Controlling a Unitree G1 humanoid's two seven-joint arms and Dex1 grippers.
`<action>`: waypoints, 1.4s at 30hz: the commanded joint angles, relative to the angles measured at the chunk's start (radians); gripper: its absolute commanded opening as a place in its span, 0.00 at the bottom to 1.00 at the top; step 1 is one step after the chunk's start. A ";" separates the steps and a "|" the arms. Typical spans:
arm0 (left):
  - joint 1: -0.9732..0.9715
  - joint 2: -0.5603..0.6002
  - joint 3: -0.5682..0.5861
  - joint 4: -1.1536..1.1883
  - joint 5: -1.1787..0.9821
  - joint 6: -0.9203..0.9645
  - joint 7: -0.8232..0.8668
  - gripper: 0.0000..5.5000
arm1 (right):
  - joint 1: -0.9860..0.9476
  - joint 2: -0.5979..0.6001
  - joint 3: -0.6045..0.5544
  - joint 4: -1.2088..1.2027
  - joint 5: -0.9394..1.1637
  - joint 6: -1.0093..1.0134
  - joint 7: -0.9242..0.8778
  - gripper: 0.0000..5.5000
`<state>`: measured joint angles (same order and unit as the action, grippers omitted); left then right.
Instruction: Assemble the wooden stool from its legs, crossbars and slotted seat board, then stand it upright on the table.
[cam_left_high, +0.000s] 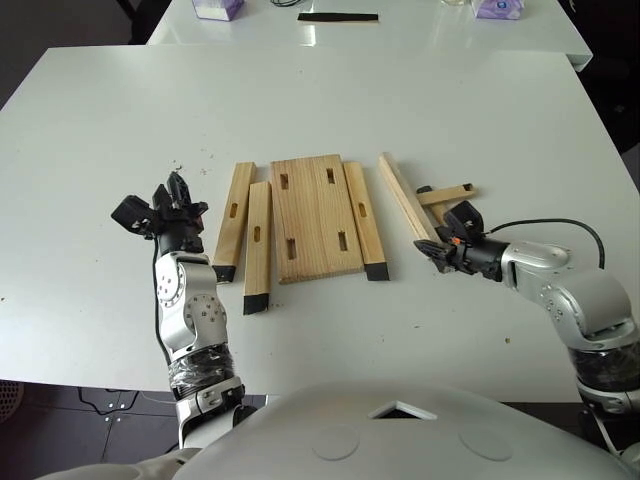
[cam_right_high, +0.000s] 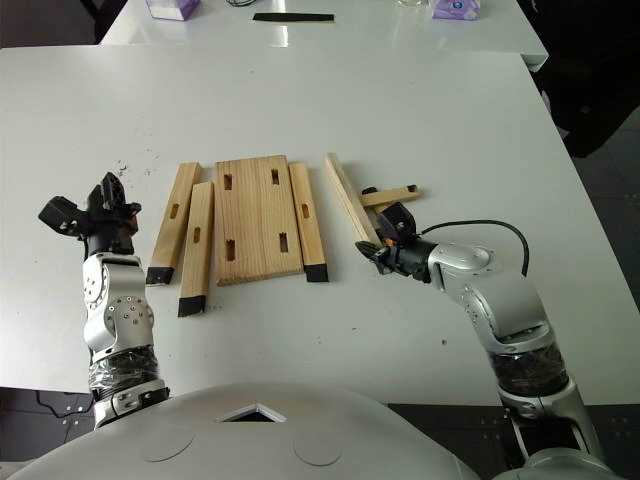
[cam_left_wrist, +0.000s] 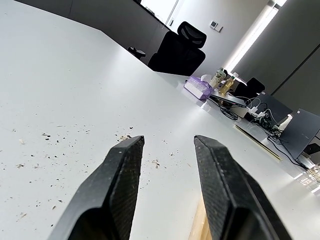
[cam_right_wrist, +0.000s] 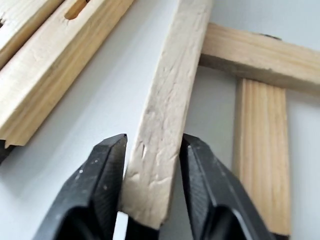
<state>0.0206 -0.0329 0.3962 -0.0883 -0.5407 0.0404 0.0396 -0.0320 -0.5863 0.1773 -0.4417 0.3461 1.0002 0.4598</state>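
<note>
The right claw is pinching the near end of the angled leg, with its fingers pressing against the leg's two opposite sides. The leg is lying flat on the counter. Its long axis is running straight away from the claw, out toward the far side and slanting a little to the robot's left. Its far end is pointing past the far right corner of the slotted seat board.

Partway along, the leg is meeting one of the two crossbars. These are lying just to its right, and the other crossbar is running nearly parallel to the leg.

The seat board is sitting to the left of the claw. A third leg is lying between the board and the held leg. So the next move probably calls for lifting the held end and swinging the leg leftward toward the board's slots, while keeping it off the crossbars.

The left claw is hanging partly open and empty. It is well apart on the board's other side, just beside the two legs there, so the right arm is the nearer one for this piece.
</note>
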 joint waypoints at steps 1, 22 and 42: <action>-0.017 0.009 -0.004 0.016 0.012 0.006 -0.004 0.34 | 0.014 0.019 0.047 0.020 -0.063 -0.046 -0.041 0.22; -0.160 0.074 0.008 -0.262 -0.539 0.361 0.027 0.34 | -0.199 0.272 -0.257 0.121 0.091 -0.422 -0.007 0.19; -0.500 0.217 -0.109 -0.319 -1.184 0.503 0.246 0.74 | -0.541 0.218 -0.153 0.339 0.028 -0.809 0.368 0.19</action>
<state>-0.4620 0.1547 0.3169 -0.4184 -1.7004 0.5142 0.2672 -0.5705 -0.3791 0.0112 -0.1077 0.4041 0.2304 0.8500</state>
